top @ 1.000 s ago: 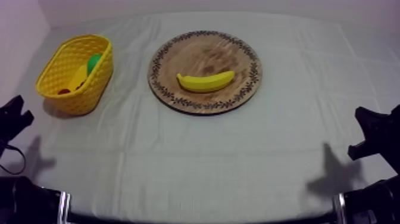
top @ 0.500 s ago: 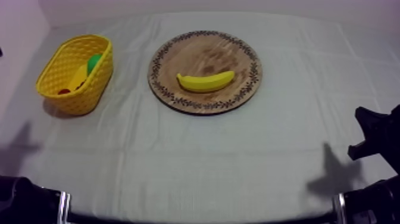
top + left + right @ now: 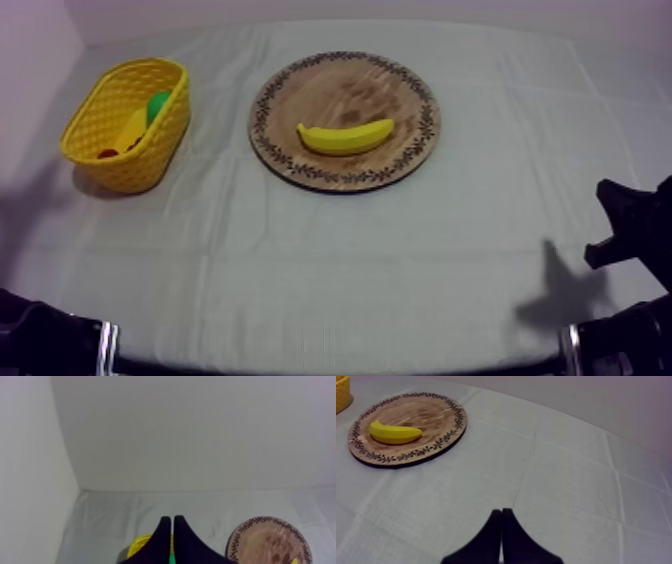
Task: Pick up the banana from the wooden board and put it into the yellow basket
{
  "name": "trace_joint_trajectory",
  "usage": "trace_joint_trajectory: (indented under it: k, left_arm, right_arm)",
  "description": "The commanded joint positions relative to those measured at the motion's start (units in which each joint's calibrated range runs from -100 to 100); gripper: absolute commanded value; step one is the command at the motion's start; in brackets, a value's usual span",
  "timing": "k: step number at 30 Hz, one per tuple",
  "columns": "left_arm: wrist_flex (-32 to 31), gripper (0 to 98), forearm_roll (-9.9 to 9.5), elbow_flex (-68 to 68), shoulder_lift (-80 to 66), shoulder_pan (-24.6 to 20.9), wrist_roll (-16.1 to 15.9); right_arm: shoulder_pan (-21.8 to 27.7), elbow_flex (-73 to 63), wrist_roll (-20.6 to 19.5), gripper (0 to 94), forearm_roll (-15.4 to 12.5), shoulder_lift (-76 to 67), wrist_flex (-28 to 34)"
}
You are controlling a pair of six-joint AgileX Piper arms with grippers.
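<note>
Yellow banana (image 3: 345, 136) lies untouched on the wooden board (image 3: 400, 92), ahead-right of my left tool (image 3: 172, 519), which is pressed together high up, short of the yellow basket (image 3: 174, 108); right tool (image 3: 501, 510) likewise pressed together; I judge the reach barely begun, and next the left tool must spread and descend onto the banana.

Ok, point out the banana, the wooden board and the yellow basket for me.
banana (image 3: 345, 137): top view, middle of its curved body.
wooden board (image 3: 340, 88): top view, bare wood beyond the banana.
yellow basket (image 3: 168, 128): top view, woven side wall facing the wooden board.
</note>
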Motion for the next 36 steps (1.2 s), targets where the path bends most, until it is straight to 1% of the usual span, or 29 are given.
trace_joint_trajectory:
  k: [1,4,10,19,27,36]
  left_arm:
    - [2.81,0.0,-0.6,-8.15,5.95,2.79,0.0]
    - [5.43,0.0,-1.55,-12.58,10.46,5.86,0.05]
    - [8.74,0.0,-2.5,-16.89,17.66,11.06,-0.79]
    - [12.86,0.0,-3.12,-20.82,26.86,17.67,-3.35]
    - [14.74,0.0,-3.26,-22.33,33.46,22.98,-7.6]
    - [15.11,0.0,-3.91,-25.73,41.11,27.37,-9.58]
  right_arm:
    - [0.0,-0.03,0.0,0.3,0.01,0.0,-0.03]
    - [0.0,-0.03,0.0,0.3,0.01,0.0,-0.03]
    - [0.0,-0.03,0.0,0.3,0.01,0.0,-0.03]
    - [0.0,-0.03,0.0,0.3,0.01,0.0,-0.03]
    - [0.0,-0.03,0.0,0.3,0.01,0.0,-0.03]
    - [0.0,-0.03,0.0,0.3,0.01,0.0,-0.03]
